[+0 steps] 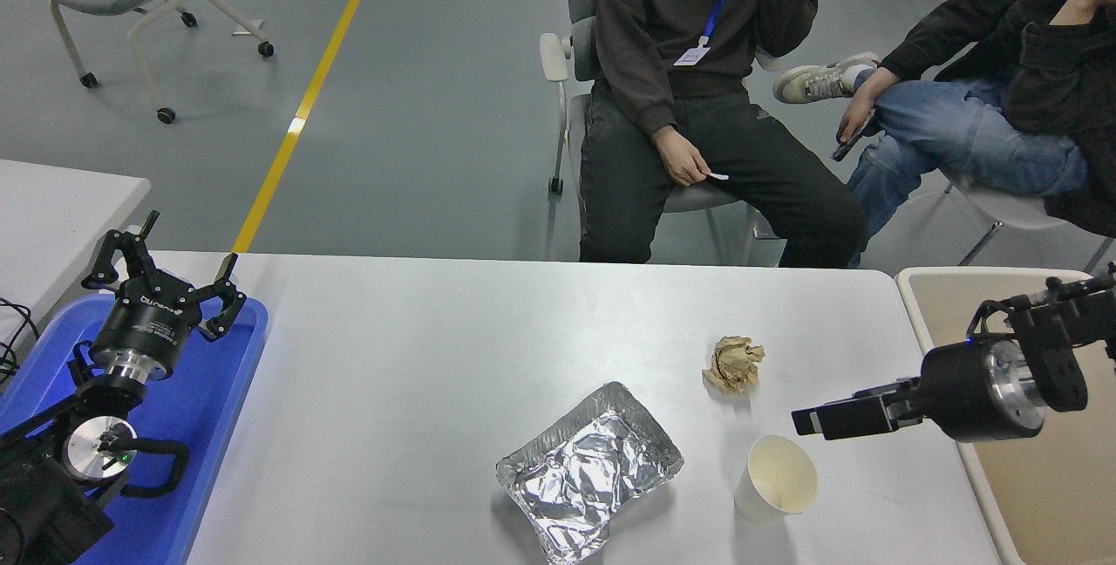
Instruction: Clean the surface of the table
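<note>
blue tray (222, 425): cut by left edge | beige bin (1037, 478): cut right
</note>
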`<action>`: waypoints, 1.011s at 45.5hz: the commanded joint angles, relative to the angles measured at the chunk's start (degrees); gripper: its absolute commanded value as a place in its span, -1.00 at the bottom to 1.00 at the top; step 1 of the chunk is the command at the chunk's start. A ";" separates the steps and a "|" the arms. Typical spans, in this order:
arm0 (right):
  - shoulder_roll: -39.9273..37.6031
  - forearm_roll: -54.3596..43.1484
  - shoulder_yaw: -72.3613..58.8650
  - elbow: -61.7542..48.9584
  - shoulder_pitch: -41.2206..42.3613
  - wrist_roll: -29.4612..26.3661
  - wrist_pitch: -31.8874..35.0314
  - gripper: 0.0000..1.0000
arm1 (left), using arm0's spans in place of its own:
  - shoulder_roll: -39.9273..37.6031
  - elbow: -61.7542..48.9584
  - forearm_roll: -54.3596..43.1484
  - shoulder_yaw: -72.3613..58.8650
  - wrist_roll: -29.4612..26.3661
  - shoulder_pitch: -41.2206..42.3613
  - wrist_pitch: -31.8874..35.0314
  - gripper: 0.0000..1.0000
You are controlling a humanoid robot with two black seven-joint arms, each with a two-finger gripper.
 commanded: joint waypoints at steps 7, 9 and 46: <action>1.78 -1.67 -1.73 -0.52 -2.53 -3.53 0.01 0.98 | 0.00 0.00 0.00 0.01 0.00 0.00 0.00 1.00; 2.31 -1.85 -1.56 -1.57 -2.62 -7.57 0.01 0.99 | 0.00 0.00 0.00 0.01 0.00 0.00 0.00 1.00; 11.89 -0.71 0.11 -4.39 -8.77 -17.69 -5.17 0.98 | 0.00 0.00 0.00 0.01 0.00 0.00 0.00 1.00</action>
